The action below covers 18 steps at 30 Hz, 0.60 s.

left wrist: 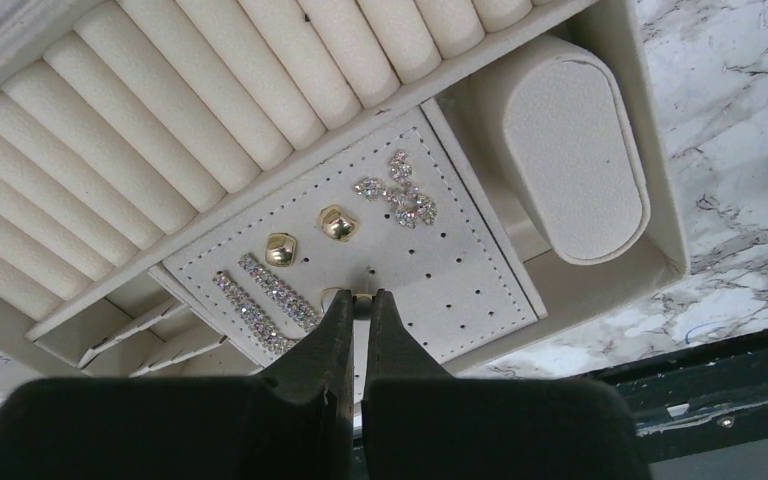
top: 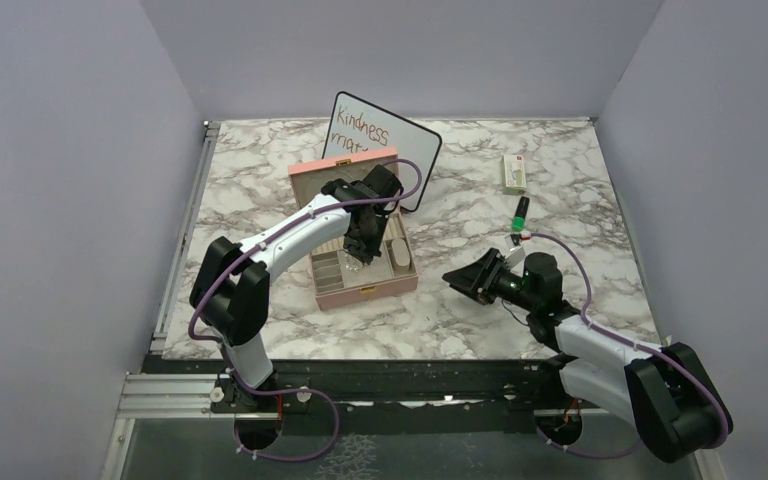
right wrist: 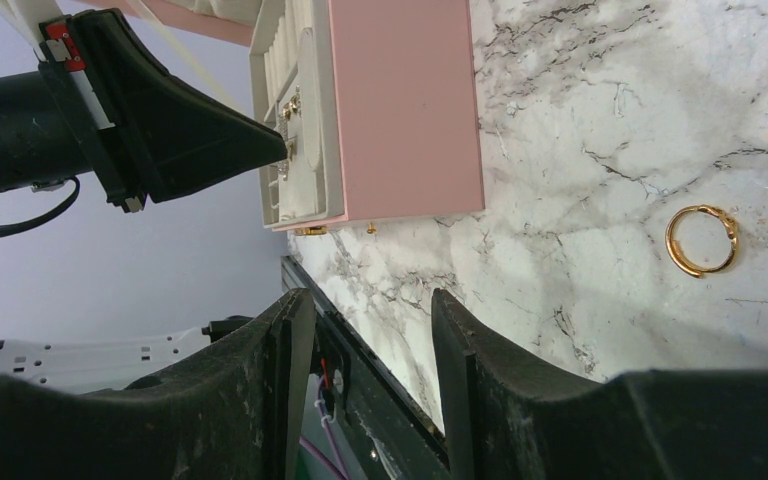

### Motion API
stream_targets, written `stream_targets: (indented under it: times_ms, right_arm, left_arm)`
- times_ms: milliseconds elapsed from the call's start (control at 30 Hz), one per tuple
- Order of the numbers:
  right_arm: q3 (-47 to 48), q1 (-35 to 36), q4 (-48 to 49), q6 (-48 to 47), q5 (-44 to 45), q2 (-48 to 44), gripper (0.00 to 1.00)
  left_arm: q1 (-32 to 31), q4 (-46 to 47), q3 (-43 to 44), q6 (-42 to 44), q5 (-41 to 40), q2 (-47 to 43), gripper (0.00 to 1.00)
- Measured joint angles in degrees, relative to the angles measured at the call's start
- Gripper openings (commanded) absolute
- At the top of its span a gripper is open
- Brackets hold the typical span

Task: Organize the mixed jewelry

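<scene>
The left gripper (left wrist: 360,306) clenches a tiny gold stud (left wrist: 363,296) over the pad (left wrist: 460,270) in the box (left wrist: 665,200), while the right gripper (right wrist: 370,300) stands released near a ring (right wrist: 702,240).

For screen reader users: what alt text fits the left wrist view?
A shut left claw points at a dotted earring pad in a cream jewelry box, a gold bit at its tips. Two gold studs and sparkly earrings sit on the pad.

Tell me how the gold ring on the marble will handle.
The ring looks a thin metal hoop: probably stiff and light. Lying flat on smooth marble, it may skid when nudged. On edge, it would likely roll.
</scene>
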Motion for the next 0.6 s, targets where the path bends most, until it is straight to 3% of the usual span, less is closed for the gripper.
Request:
stream_targets:
  times_ms: [600]
  right_arm:
    - [0.0, 0.0, 0.0, 0.2, 0.0, 0.1, 0.51]
  left_arm:
    - [-0.5, -0.6, 0.0, 0.2, 0.0, 0.0, 0.0]
